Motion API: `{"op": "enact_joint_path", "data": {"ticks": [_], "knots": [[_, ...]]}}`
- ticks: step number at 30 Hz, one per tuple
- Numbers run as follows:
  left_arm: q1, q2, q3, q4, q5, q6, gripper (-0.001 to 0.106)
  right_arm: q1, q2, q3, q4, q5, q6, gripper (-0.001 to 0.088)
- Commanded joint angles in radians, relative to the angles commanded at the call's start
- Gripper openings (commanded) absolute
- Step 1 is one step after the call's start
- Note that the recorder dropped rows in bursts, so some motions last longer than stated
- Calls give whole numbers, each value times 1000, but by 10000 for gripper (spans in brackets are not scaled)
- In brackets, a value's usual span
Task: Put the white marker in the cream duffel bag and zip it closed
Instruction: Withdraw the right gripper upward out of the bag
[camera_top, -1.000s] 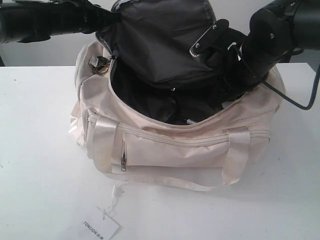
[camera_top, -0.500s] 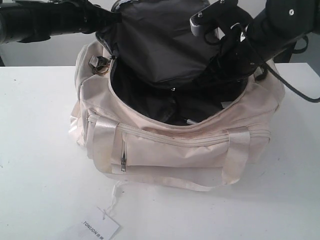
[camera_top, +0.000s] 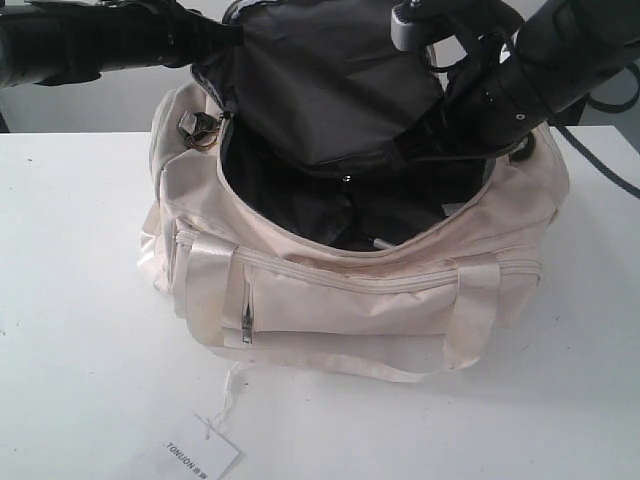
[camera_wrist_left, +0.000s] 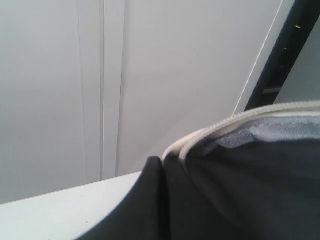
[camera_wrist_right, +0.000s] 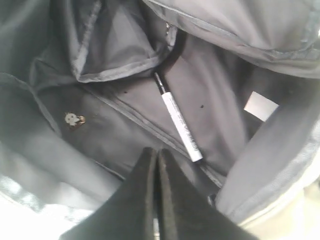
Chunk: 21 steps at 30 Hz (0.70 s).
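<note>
The cream duffel bag (camera_top: 350, 290) stands open on the white table, its black-lined top flap (camera_top: 320, 80) lifted. The white marker (camera_wrist_right: 178, 120) with its dark cap lies loose on the black lining inside the bag; in the exterior view only a small glint of the marker (camera_top: 383, 243) shows. My right gripper (camera_wrist_right: 157, 152) hovers above it, jaws pressed together and empty. The right arm (camera_top: 560, 60) hangs over the bag's right end. My left gripper (camera_wrist_left: 162, 165) is shut on the flap's edge by the cream zipper (camera_wrist_left: 225, 127), holding it up at the back left.
A paper tag (camera_top: 200, 458) on a string lies on the table (camera_top: 70, 300) in front of the bag. A loose strap handle (camera_top: 390, 372) trails along the bag's front. Inside are a white label (camera_wrist_right: 260, 106) and a metal snap (camera_wrist_right: 74, 119).
The right arm has risen up out of the bag's right end and its jaws have closed empty. The left arm and the flap have not moved.
</note>
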<state>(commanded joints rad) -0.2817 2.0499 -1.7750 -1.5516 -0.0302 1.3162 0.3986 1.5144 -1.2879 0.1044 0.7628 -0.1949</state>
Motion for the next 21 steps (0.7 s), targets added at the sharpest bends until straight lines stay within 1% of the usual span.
{"op": "enact_joint_path", "data": {"ticks": [7, 8, 12, 18, 21], "knots": [[0, 0, 0, 0, 0, 0, 0, 0, 0, 0, 0, 0, 2, 0], [0, 0, 0, 0, 0, 0, 0, 0, 0, 0, 0, 4, 19, 0], [0, 0, 0, 0, 0, 0, 0, 0, 0, 0, 14, 48, 62, 0], [0, 0, 0, 0, 0, 0, 0, 0, 0, 0, 83, 117, 65, 0], [0, 0, 0, 0, 0, 0, 0, 0, 0, 0, 85, 152, 65, 0]]}}
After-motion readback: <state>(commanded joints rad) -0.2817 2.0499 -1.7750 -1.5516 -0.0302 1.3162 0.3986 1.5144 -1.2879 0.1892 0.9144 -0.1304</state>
